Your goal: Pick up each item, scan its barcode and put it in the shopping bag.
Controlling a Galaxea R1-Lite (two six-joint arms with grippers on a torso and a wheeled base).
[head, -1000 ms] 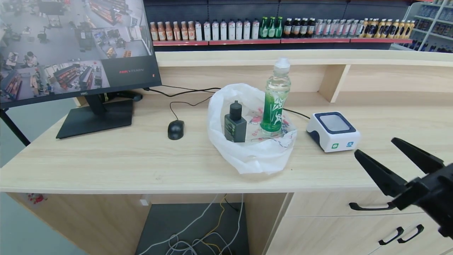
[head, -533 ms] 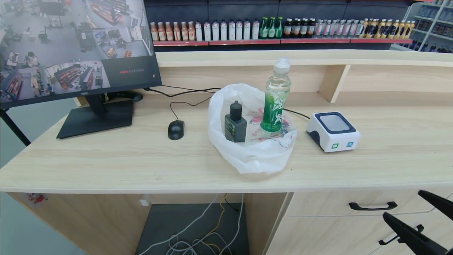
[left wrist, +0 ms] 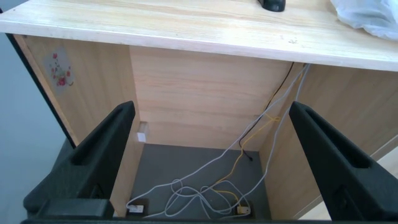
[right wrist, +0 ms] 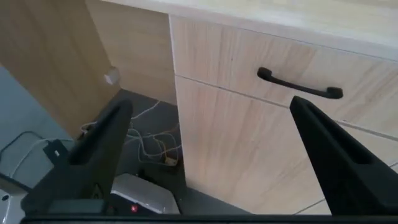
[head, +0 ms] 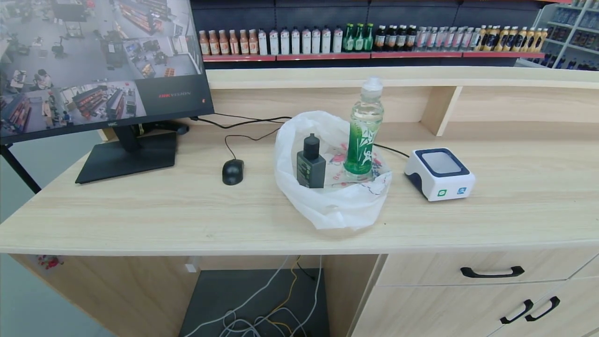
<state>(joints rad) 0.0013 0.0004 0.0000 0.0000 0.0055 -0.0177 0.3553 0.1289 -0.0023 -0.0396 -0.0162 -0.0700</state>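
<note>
the open, empty right claw (right wrist: 208, 109) has dropped low. the tall green bottle (head: 363, 135) and small black bottle (head: 310, 164) sit in the white plastic bag (head: 327, 206), so the job looks done.

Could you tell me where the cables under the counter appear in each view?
Head view: cables under the counter, bottom centre.
Left wrist view: cables on the dark floor beneath it.
Right wrist view: cables beside the drawer cabinet.
Shared landmark: the counter's pale front edge.
</note>
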